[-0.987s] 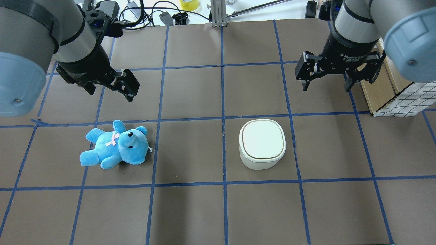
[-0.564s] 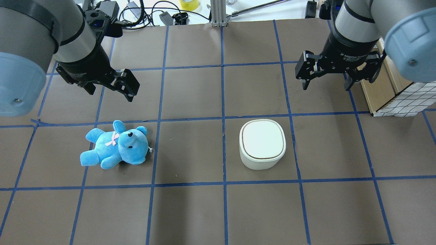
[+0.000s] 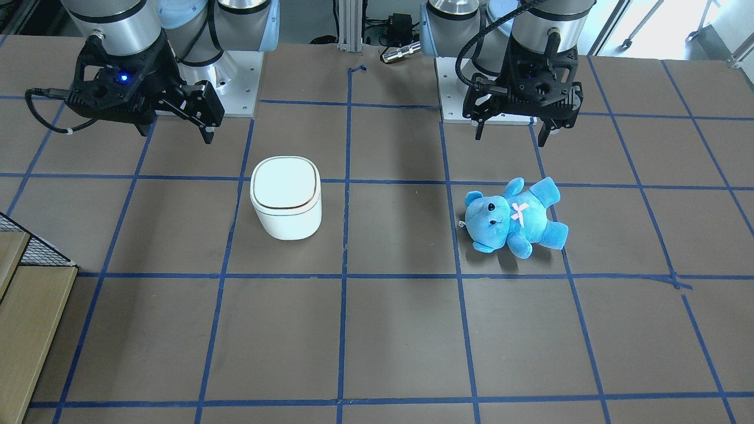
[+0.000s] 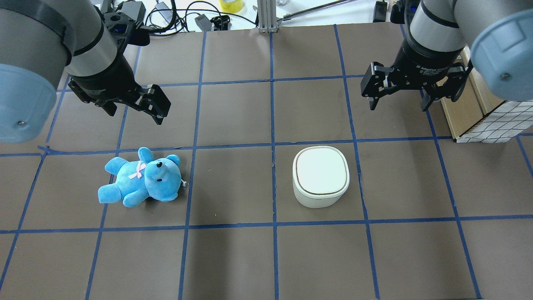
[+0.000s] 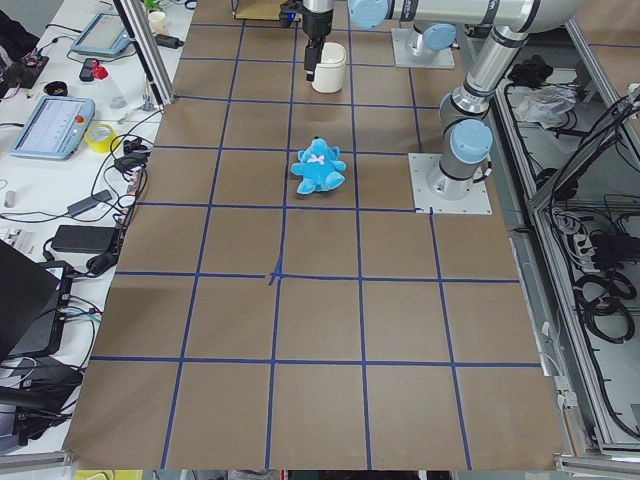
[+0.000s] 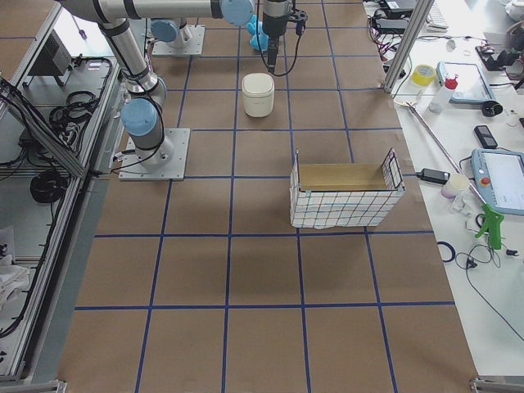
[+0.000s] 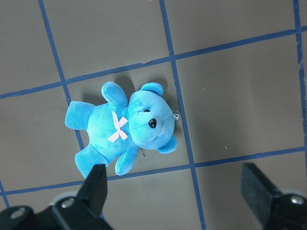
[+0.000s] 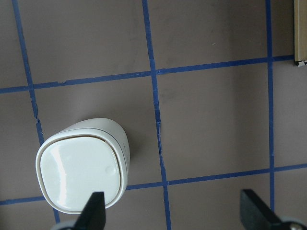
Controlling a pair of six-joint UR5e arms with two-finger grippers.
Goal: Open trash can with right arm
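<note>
White trash can (image 4: pixel 320 176) upright, lid (image 4: pixel 320 169) uppermost

Saw smooth, faintly glossy white plastic on the trash can (image 4: pixel 320 173), soft plush cloth on the blue teddy bear (image 4: pixel 137 183), matt brown paper-like sheeting over the table (image 4: pixel 233 112), gridded with blue tape (image 4: pixel 272 143).

- Left-side view: the left tool (image 5: pixel 312 72) overlaps one edge of the trash can (image 5: pixel 331 72); its jaws are too small to judge.
- Right-side view: the right arm (image 6: pixel 275 20) hides much of the teddy bear (image 6: pixel 255 37).
</note>
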